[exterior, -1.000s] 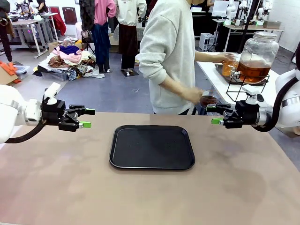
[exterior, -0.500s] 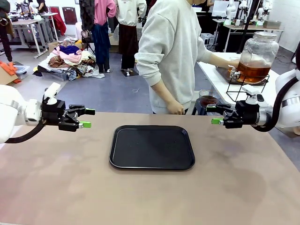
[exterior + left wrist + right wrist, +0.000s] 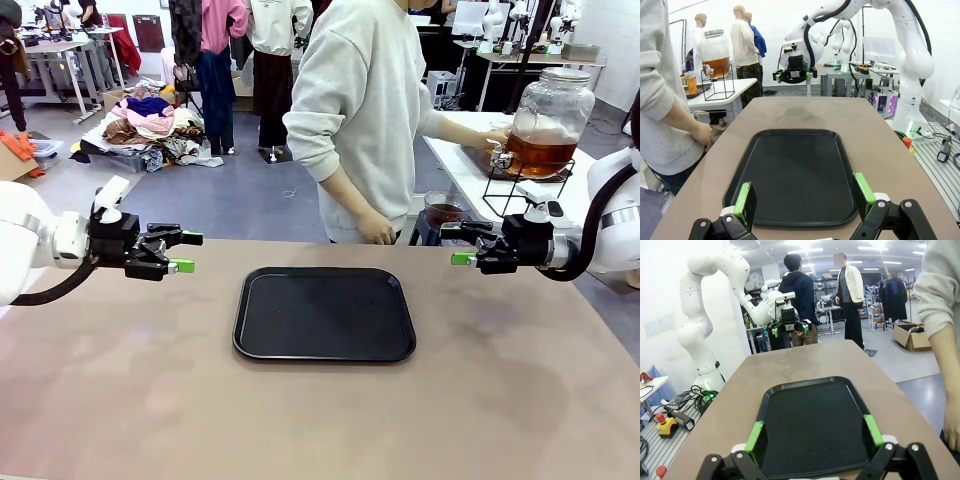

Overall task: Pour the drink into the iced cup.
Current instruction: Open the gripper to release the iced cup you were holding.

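Observation:
The amber-brown drink (image 3: 541, 152) fills the lower half of a big glass dispenser jar on a wire stand, on a side table at the far right. The person's hand (image 3: 496, 135) is at its tap. In the left wrist view a cup of amber drink (image 3: 690, 83) stands beside that jar (image 3: 716, 52). I cannot pick out the iced cup. My left gripper (image 3: 190, 252) hovers open over the table's left side. My right gripper (image 3: 455, 243) hovers open at the right. Nothing is between the fingers of either. Both point inward at a bare black tray (image 3: 325, 315).
The person stands at the far edge behind the tray, one hand (image 3: 378, 232) resting at the table's rim. A small clear cup (image 3: 443, 212) with something dark in it sits just beyond the far edge, close to my right gripper. The tan tabletop (image 3: 320, 420) is bare around the tray.
The person has turned toward the dispenser, reaching one hand to its tap and lowering the other to the table edge. Both arms and grippers have stayed still.

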{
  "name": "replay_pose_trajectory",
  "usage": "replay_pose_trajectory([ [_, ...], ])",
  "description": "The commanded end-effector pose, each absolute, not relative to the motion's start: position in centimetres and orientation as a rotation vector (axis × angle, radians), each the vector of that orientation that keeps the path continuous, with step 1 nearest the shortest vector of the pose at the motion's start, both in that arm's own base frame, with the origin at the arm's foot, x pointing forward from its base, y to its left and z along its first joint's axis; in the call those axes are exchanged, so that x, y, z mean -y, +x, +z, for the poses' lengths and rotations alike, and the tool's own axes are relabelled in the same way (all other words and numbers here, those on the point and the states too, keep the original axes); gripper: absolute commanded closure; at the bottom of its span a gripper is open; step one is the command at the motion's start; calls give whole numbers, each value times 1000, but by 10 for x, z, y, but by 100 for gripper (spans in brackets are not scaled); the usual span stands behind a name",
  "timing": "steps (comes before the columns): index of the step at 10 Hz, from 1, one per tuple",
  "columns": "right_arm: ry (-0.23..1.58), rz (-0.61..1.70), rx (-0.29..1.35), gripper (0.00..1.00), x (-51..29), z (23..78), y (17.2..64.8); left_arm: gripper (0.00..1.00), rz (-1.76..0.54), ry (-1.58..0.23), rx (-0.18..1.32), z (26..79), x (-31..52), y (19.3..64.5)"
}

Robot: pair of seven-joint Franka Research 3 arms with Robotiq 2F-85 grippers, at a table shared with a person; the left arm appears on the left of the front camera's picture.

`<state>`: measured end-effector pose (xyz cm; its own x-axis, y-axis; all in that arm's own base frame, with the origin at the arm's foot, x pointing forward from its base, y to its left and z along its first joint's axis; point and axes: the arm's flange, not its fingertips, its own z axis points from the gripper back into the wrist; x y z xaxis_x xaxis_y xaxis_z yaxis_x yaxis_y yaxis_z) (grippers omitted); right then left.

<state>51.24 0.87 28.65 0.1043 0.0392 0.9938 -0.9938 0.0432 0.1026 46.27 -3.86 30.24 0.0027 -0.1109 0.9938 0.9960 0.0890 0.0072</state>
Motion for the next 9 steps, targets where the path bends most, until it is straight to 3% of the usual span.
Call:
replay_pose_trajectory([
  [1, 1194, 1125, 1125, 0, -9, 288, 513, 0, -1193, -1065, 1177, 305, 40, 463],
  [9, 1194, 1125, 1125, 0, -9, 288, 513, 0, -1193, -1065, 1177, 305, 40, 463],
])
